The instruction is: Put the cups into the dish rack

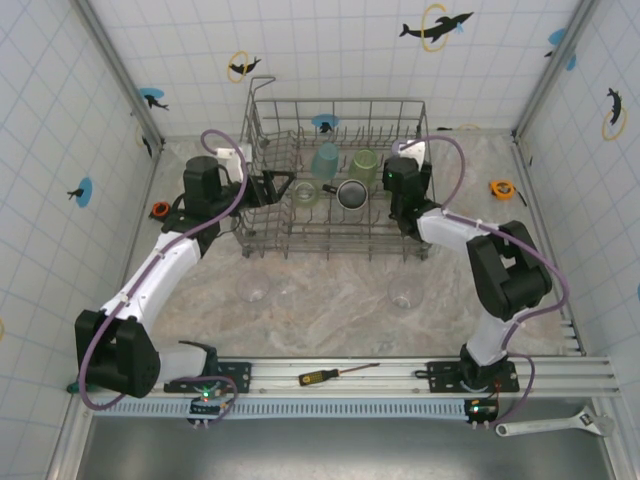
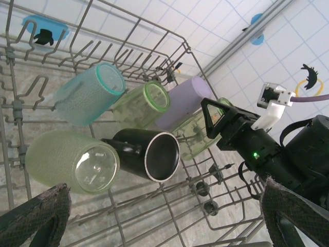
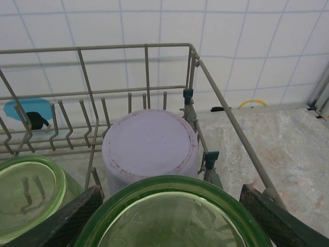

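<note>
Placing step: the right gripper point(image 3: 172, 226) clasps a pale green cup point(image 3: 154, 188) inside the dish rack point(image 1: 330, 102), just beside the lavender cup point(image 3: 149, 141) — next it must let go and lift clear — while the left gripper point(image 1: 278, 187) hangs spread wide, empty, at the rack's left side.

L arm runs fwd from its base at the near-left edge, forearm angled up and to the right, wrist turned inward. The left gripper point(image 1: 272, 187) points right, approx level, jaws wide apart, w/ both fingers point(image 2: 38, 216) at the lower corners of its wrist view. R arm rises from the near-right base, elbow folded high, forearm running back-left. The right gripper point(image 1: 398, 180) is part-closed, fingers point(image 3: 272, 218) against either side of a pale green cup point(image 3: 169, 211), and the 2 grippers point different ways, well apart.
</note>
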Available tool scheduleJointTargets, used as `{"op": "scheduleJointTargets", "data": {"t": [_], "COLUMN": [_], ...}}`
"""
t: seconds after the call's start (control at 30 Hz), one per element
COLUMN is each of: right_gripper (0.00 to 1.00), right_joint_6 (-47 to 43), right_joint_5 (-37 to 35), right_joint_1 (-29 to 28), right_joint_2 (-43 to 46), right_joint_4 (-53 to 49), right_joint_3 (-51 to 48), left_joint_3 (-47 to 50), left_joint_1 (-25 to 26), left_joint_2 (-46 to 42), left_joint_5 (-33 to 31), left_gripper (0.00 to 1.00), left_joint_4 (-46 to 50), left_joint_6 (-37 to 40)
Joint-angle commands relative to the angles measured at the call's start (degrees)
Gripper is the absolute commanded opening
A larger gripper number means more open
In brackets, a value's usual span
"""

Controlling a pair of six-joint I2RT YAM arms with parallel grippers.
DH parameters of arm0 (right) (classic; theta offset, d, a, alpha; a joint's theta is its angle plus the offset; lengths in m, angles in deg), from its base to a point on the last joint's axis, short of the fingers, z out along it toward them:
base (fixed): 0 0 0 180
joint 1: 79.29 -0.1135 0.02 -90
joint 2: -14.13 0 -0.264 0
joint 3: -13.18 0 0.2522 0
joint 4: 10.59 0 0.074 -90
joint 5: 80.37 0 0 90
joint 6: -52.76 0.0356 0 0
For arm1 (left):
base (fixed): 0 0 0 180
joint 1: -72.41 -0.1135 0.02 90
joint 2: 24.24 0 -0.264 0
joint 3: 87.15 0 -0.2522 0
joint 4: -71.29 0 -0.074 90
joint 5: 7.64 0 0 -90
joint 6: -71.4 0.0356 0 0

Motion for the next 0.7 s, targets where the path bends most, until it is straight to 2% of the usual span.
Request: {"op": "scheduleJointTargets", "data": {"t": [0.0, 0.17, 0.47, 0.67], "right_gripper": [0.52, 0.58, 0.83, 0.93], "right_joint_6": [0.12, 0.69, 1.82, 2.49], "right_joint_5": [-2.09, -2.51, -2.95, -3.22], "right_joint_1": [-0.6, -0.76, -1.08, -1.56], "right_joint_2": [-1.17, -2.48, -2.13, -0.31], "right_joint_4": [4.11, 3.57, 2.0, -0.82], "right_joint_3": [0.92, 1.21, 1.49, 2.69], "left_joint_3": [1.01, 1.01, 1.01, 1.14], "left_joint_1": [-0.19, -0.13, -0.19, -0.15], "left_joint_2": [0.1, 0.29, 0.55, 0.2], "left_joint_5": [1.47, 1.7, 2.18, 1.92], "left_gripper": [0.98, 0.98, 0.98, 0.98], "left_joint_4": [-0.85, -1.0, -1.12, -1.12], "left_joint_6": [-0.33, -0.54, -0.73, -0.59]}}
